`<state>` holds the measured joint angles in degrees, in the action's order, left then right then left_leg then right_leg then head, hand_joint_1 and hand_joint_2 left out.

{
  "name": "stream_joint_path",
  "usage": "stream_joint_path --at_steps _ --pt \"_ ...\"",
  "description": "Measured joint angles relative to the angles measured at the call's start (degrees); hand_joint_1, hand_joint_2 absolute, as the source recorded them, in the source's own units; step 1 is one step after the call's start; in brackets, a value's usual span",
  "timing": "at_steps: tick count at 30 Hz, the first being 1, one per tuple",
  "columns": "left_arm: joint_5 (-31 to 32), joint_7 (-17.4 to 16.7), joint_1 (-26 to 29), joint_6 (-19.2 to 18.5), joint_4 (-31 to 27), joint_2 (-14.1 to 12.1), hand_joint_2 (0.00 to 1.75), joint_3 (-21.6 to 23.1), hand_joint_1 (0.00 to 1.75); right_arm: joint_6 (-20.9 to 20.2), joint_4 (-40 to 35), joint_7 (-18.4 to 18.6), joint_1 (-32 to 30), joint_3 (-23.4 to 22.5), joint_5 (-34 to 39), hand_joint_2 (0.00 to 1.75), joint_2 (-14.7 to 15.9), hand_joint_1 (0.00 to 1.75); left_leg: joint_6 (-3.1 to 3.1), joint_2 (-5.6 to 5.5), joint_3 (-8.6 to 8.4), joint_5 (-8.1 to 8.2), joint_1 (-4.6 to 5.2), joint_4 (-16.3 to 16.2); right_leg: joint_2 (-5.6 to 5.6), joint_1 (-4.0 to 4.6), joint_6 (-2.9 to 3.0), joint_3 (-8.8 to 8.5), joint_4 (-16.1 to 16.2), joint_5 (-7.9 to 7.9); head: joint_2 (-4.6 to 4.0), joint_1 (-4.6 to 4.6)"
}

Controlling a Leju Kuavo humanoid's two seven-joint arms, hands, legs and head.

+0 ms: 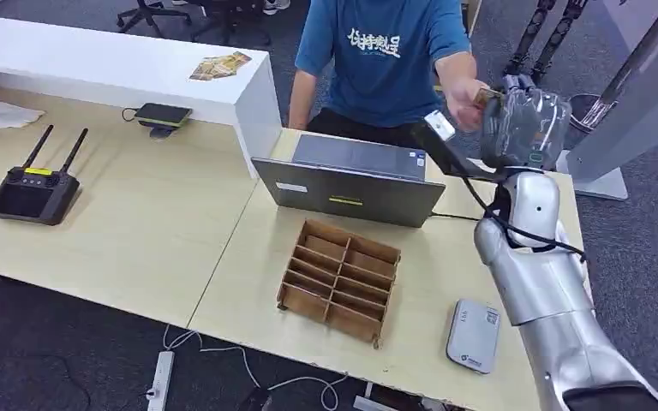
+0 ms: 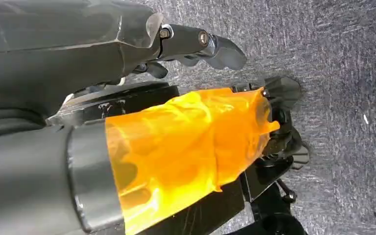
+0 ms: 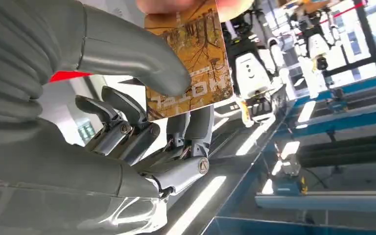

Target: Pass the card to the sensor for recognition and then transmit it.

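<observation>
Taking the laptop (image 1: 349, 181) as landmark: well to its left a black remote controller (image 1: 32, 190) lies on the table (image 1: 154, 231); just in front sits a wooden divider tray (image 1: 340, 278); to the front right lies the grey sensor (image 1: 473, 335). Behind and right of the laptop, the right hand (image 1: 523, 120) pinches the card (image 3: 190, 58) between thumb and fingers, while a person's hand (image 1: 461, 96) grips the card's far edge, cut off in the wrist view. The left hand (image 2: 196, 44) hangs over carpet, fingers curled, holding nothing.
</observation>
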<state>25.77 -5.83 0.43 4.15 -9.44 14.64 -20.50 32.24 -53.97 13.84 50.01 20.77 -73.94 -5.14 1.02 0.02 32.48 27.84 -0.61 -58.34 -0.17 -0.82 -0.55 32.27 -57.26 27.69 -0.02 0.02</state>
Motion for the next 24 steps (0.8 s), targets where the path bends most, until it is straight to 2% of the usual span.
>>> stream_joint_path --at_steps 7,8,9,10,24 --pt "0.1 -0.5 -0.1 0.0 0.0 0.0 0.0 0.5 0.0 0.3 5.0 1.0 1.9 -1.3 -1.0 1.75 0.0 1.75 0.0 0.0 0.0 0.0 0.0 0.0 0.0 0.0 0.0 0.0 0.0 0.0 0.0 -0.02" --pt "0.1 -0.5 -0.1 0.0 0.0 0.0 0.0 0.6 0.0 0.3 5.6 1.1 1.9 -1.4 -1.0 1.75 0.0 1.22 0.0 -0.01 0.0 0.0 0.0 0.0 -0.01 0.0 0.0 0.0 0.0 0.0 0.0 -0.02" --pt "0.2 -0.5 -0.1 0.0 0.0 0.0 0.0 0.7 0.0 0.3 6.0 1.2 1.9 -1.5 -1.0 1.75 0.0 1.22 0.0 -0.01 0.0 0.0 0.0 0.0 -0.01 0.0 0.0 0.0 0.0 0.0 0.0 0.0" --pt "0.2 -0.6 -0.2 0.0 0.0 0.0 0.0 0.8 0.0 0.3 6.3 1.2 1.9 -1.6 -1.0 1.75 0.0 0.0 0.0 -0.01 0.0 0.0 0.0 0.0 -0.01 0.0 0.0 0.0 0.0 0.0 0.0 -0.02" --pt "0.1 -1.1 -0.5 0.2 0.0 -0.1 0.0 1.1 0.0 1.5 8.7 2.0 1.9 -2.6 -3.8 1.75 0.0 0.0 0.0 0.01 -0.01 0.0 0.0 0.0 0.02 0.0 0.0 0.01 0.0 0.0 0.0 0.0"
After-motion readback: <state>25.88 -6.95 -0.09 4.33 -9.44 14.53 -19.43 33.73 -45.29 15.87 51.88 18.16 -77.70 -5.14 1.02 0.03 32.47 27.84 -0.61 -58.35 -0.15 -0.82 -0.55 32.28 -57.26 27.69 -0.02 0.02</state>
